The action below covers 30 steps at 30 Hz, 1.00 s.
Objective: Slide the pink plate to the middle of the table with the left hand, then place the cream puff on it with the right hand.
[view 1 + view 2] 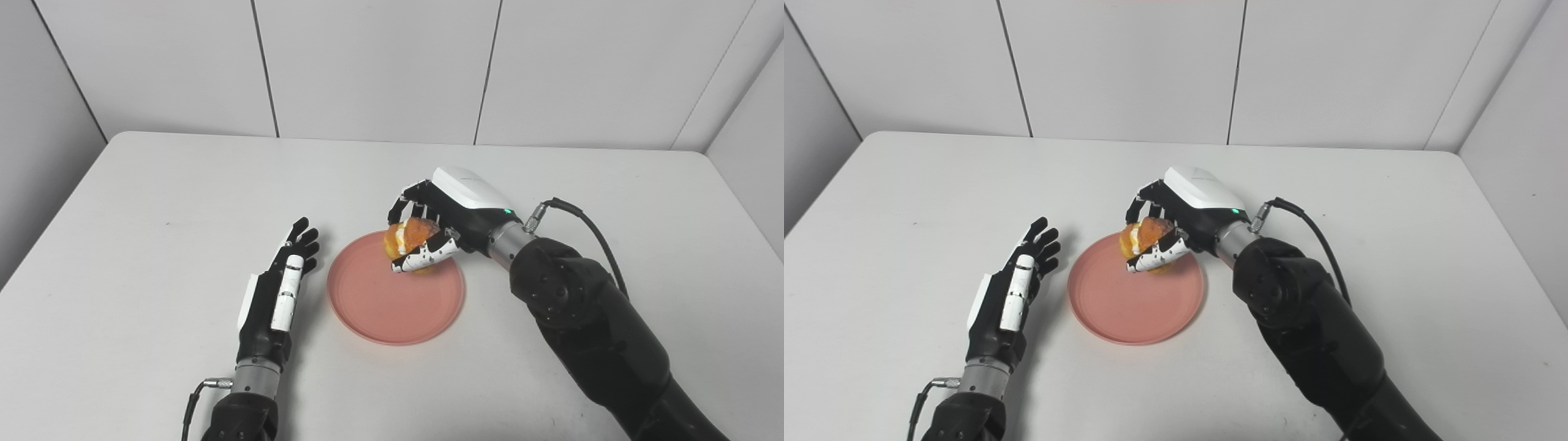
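right hand (pixel 441 214): I see it closed around the cream puff (pixel 411 237), fingers curled over the far side, thumb (pixel 425 256) pressed across the near side. Palm faces down and left, white back cover up.
cream puff: held in my right hand, golden crust with a strip of white cream showing on its left side. It sits over the far-right part of the pink plate (pixel 380 306); I can't tell whether its underside touches the plate or hangs just above it.
pink plate: flat on the bench (pixel 153 196), just under and to the near-left of my right hand, roughly mid-bench. Its centre and near half are bare.
left hand (pixel 278 288): open, holding nothing, fingers (pixel 303 242) straight and slightly spread, pointing away from me. It rests low at the bench surface, thumb side toward the plate.
left hand vs plate: plate lies just to the right of the hand, a narrow gap between them, not touching.
right arm: comes in from the bottom right, black forearm angled up and left, cable (pixel 588 226) looping off the wrist.
hands: well apart, plate between them.
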### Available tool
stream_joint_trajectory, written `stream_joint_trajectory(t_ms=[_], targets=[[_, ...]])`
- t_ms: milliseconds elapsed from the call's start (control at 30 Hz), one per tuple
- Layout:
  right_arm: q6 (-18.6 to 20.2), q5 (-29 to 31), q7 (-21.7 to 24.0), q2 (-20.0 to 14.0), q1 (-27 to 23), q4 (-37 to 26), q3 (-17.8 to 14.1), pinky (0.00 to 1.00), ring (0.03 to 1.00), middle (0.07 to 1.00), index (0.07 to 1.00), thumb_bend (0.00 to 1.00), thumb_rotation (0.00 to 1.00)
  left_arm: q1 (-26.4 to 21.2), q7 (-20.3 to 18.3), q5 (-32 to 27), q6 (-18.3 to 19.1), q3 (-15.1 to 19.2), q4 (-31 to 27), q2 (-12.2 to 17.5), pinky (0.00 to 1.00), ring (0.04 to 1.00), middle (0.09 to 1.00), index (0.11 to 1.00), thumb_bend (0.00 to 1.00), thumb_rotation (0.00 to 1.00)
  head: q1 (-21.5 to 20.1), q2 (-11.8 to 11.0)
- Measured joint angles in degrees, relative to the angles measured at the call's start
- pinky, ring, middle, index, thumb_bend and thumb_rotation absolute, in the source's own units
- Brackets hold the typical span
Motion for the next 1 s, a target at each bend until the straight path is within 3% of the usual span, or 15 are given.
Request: stream_joint_trajectory(t_ms=[133,267,400,567,767,933,1000], targets=[[-1.2,0.2,0.0,0.7,1.5,1.9,1.0,0.32,0.402,0.48,0.576,0.38,0.19,0.1,0.1,1.7,-0.2,-0.6,0.0,-0.2,0.91,0.92,0.921,0.902,0.5,1.0,0.9,0.4],[-3.2,-0.1,-0.4,1.1,2.3,3.4,1.5,0.41,0.518,0.591,0.646,0.38,0.23,0.3,0.5,2.5,-0.2,-0.7,-0.8,-0.4,0.9,0.918,0.917,0.9,0.48,1.0,1.3,0.5],[-3.5,-1.3,-0.9,1.9,2.3,5.2,2.3,0.38,0.481,0.557,0.625,0.39,0.22,0.3,0.6,3.4,-0.2,-0.9,-1.6,-0.8,0.89,0.917,0.917,0.901,0.48,1.0,1.4,0.7],[-3.5,-2.9,-1.1,2.9,2.8,6.6,2.9,0.45,0.563,0.63,0.671,0.39,0.24,0.3,0.7,3.7,-0.2,-0.9,-1.6,-0.9,0.89,0.906,0.906,0.891,0.47,1.0,1.9,0.9],[-3.9,-3.0,-1.6,3.5,2.9,8.2,3.0,0.44,0.543,0.609,0.645,0.4,0.26,0.3,1.0,3.9,-0.2,-0.9,-1.6,-1.2,0.88,0.903,0.903,0.889,0.46,1.0,2.1,0.9],[-4.8,-2.6,-3.1,3.6,3.1,9.4,3.0,0.43,0.518,0.591,0.621,0.43,0.35,0.3,1.0,3.9,-0.2,-0.9,-1.6,-1.4,0.89,0.903,0.901,0.888,0.46,1.0,2.3,0.9],[-5.1,-2.6,-3.2,3.6,3.1,9.5,2.9,0.35,0.433,0.506,0.555,0.45,0.37,0.3,1.0,3.9,-0.2,-0.9,-1.6,-1.5,0.89,0.904,0.904,0.89,0.46,1.0,2.3,0.9]])
